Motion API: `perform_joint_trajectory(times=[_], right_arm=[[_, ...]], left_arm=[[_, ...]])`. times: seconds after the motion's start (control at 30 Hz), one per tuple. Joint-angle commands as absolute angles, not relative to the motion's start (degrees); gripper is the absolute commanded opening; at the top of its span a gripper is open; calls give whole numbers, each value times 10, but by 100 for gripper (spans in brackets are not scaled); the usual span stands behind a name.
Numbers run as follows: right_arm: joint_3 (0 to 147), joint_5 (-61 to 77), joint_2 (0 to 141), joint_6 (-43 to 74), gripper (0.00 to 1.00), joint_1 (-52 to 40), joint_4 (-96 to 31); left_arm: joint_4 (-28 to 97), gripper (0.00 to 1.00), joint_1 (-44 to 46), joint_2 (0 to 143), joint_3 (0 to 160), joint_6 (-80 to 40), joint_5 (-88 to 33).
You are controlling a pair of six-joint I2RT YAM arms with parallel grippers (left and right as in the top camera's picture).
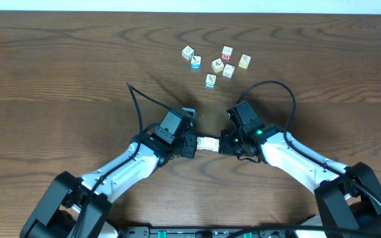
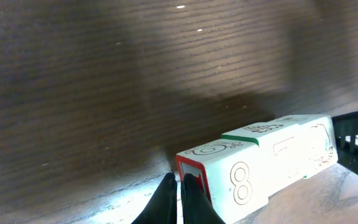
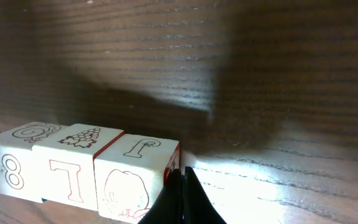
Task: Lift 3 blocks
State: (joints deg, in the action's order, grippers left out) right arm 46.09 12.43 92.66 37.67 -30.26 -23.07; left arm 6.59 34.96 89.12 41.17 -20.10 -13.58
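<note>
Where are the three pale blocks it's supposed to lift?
In the overhead view the three blocks line up end to end mid-table, between the left gripper and right gripper, nearer the robot than the loose cubes.

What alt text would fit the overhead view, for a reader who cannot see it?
At mid-table, the robot's shut left tool and shut right tool press from opposite ends on a short row of pale blocks. Seven loose small cubes lie scattered farther away on the dark wooden table.
</note>
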Motion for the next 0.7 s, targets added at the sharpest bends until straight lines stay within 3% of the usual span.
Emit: perform_joint_trajectory(times=[0.0,0.67], right_arm=[[510,260,922,358,1,-324,-202],[552,260,922,320,1,-324,-253]], left_arm=[[51,7,386,880,443,-198,-266],[51,8,386,879,455,-198,-266]])
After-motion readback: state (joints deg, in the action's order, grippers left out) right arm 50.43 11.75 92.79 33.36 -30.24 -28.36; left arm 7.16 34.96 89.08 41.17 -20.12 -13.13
